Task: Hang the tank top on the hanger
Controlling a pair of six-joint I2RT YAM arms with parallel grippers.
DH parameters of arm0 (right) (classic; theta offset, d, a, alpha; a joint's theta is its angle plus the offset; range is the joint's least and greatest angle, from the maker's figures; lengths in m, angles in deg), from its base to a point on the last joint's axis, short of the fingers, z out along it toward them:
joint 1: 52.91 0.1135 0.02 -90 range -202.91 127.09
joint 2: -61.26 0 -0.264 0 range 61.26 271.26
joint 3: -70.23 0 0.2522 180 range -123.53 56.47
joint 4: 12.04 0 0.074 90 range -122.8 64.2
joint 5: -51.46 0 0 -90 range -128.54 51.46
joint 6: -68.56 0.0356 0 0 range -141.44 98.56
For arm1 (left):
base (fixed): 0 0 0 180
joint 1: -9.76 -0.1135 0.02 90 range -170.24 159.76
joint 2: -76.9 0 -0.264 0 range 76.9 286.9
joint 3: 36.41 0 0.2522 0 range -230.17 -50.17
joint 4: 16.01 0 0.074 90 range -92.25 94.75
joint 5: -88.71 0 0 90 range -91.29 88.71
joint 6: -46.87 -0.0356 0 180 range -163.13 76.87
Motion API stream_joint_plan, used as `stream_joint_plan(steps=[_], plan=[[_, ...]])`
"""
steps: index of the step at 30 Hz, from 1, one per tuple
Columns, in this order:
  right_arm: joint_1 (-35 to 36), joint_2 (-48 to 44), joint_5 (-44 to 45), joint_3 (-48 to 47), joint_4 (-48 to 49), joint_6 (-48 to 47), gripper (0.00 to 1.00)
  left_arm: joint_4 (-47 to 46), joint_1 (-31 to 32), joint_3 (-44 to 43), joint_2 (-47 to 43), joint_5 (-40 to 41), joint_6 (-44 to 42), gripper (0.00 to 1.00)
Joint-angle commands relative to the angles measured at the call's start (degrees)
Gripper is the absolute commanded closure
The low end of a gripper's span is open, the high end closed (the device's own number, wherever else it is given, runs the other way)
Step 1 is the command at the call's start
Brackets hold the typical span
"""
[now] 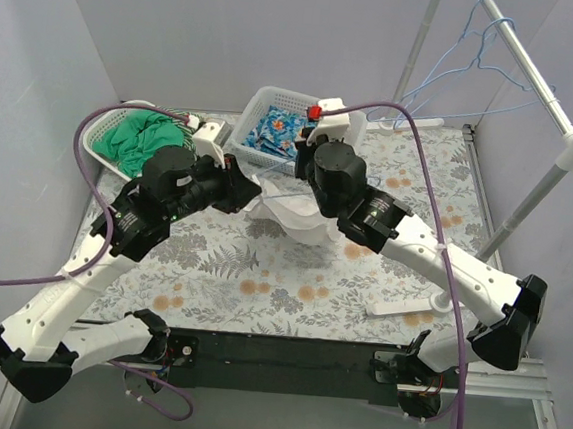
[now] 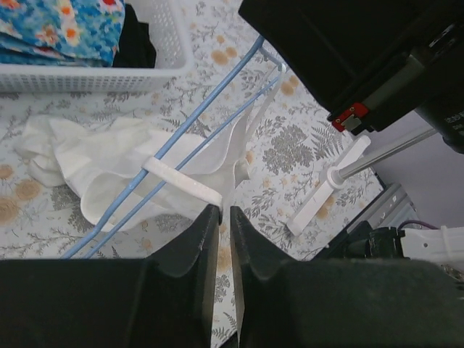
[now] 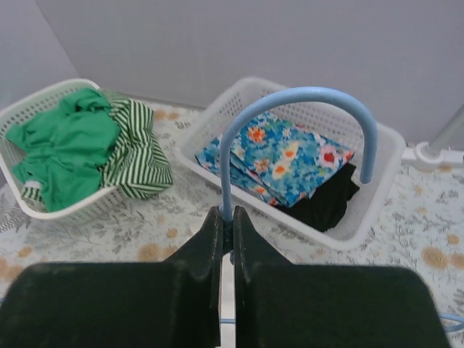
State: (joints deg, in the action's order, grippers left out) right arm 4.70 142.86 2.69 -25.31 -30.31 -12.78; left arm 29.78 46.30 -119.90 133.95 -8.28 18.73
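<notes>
Right pincer (image 3: 227, 217) clenched on hanger (image 3: 290, 94) neck, hook arching just above; left pincer (image 2: 223, 217) nearly closed, empty, tank top (image 2: 94, 159) edge just ahead.

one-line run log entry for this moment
right fingers: shut on hanger hook | left fingers: slightly open, empty, by tank top strap | tank top: hanging from hanger by straps

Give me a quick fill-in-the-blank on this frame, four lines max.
1. The right end effector grips the hanger just below its ___.
2. The green garment shares a basket with a ___ one.
3. The floral cloth shares the other basket with a ___ cloth.
4. The tank top is ___ in colour.
Missing: hook; striped; black; white.
</notes>
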Motion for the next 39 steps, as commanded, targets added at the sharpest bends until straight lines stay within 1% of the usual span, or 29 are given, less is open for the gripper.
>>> stream_joint_plan(steps=[1, 4, 5, 8, 9, 10, 13, 15, 18, 19, 20, 22, 24, 26, 27, 34, 36, 37, 39], plan=[[0.9, 1.8, 1.9, -10.8, 3.0, -8.5, 0.99, 1.7, -0.2, -5.9, -2.8, 5.0, -2.4, 0.86], [1.2, 3.1, 2.0, -16.0, 3.1, -12.4, 0.99, 1.9, -0.2, -8.0, -3.6, 9.3, -3.4, 0.82], [1.2, 3.6, 1.7, -16.8, 3.3, -13.2, 0.99, 1.5, -0.2, -8.4, -3.9, 9.6, -3.9, 0.77], [1.2, 4.4, 0.6, -19.1, 3.5, -15.1, 0.99, 0.8, -0.2, -10.4, -4.6, 10.8, -4.4, 0.76], [1.2, 4.6, 0.5, -19.7, 3.5, -15.5, 0.99, 0.7, -0.2, -10.9, -4.7, 11.5, -4.6, 0.68], [1.2, 4.7, 0.5, -20.5, 3.5, -15.9, 0.99, 0.5, -0.2, -11.8, -4.7, 11.9, -5.1, 0.56], [1.2, 5.1, -0.2, -22.3, 3.9, -17.0, 0.99, 0.8, -0.2, -13.8, -3.9, 12.5, -6.8, 0.44], [1.2, 5.4, -1.0, -23.4, 3.9, -17.9, 0.99, -0.4, -0.2, -14.9, -4.2, 14.0, -8.2, 0.41], [1.3, 6.5, -2.7, -27.7, 4.0, -20.2, 0.99, -5.8, -0.2, -14.9, -5.6, 17.4, -10.2, 0.41], [1.5, 6.8, -4.3, -29.0, 4.0, -21.0, 0.99, -8.8, -0.2, -14.9, -5.9, 17.8, -11.8, 0.42], [1.8, 7.4, -5.5, -31.7, 4.0, -21.8, 0.99, -10.3, -0.2, -15.1, -6.0, 17.9, -13.1, 0.46], [2.6, 8.0, -7.9, -33.9, 3.9, -23.9, 0.99, -13.0, -0.2, -15.7, -5.1, 18.7, -16.2, 0.47], [3.1, 8.1, -10.1, -36.3, 4.0, -25.9, 0.99, -13.4, -0.2, -18.5, -2.9, 19.9, -18.0, 0.53], [4.4, 7.9, -11.2, -37.6, 5.5, -27.3, 0.99, -14.1, -0.2, -20.6, -1.3, 20.3, -20.3, 0.54], [4.7, 7.7, -11.9, -38.5, 5.5, -27.9, 0.99, -14.4, -0.2, -22.2, -1.1, 20.0, -21.1, 0.57], [8.2, 5.9, -13.6, -39.2, 6.1, -29.8, 0.99, -16.5, -0.2, -29.0, 0.2, 15.4, -24.9, 0.60], [8.5, 5.8, -13.5, -38.7, 6.1, -29.7, 0.99, -15.7, -0.2, -29.8, 0.2, 13.6, -25.3, 0.61], [8.5, 5.7, -13.0, -37.5, 6.1, -29.6, 0.99, -13.8, -0.2, -30.7, 0.2, 11.6, -25.3, 0.61], [8.5, 5.3, -12.1, -35.6, 6.0, -29.3, 0.99, -11.0, -0.2, -31.3, 0.2, 10.3, -24.8, 0.62]])
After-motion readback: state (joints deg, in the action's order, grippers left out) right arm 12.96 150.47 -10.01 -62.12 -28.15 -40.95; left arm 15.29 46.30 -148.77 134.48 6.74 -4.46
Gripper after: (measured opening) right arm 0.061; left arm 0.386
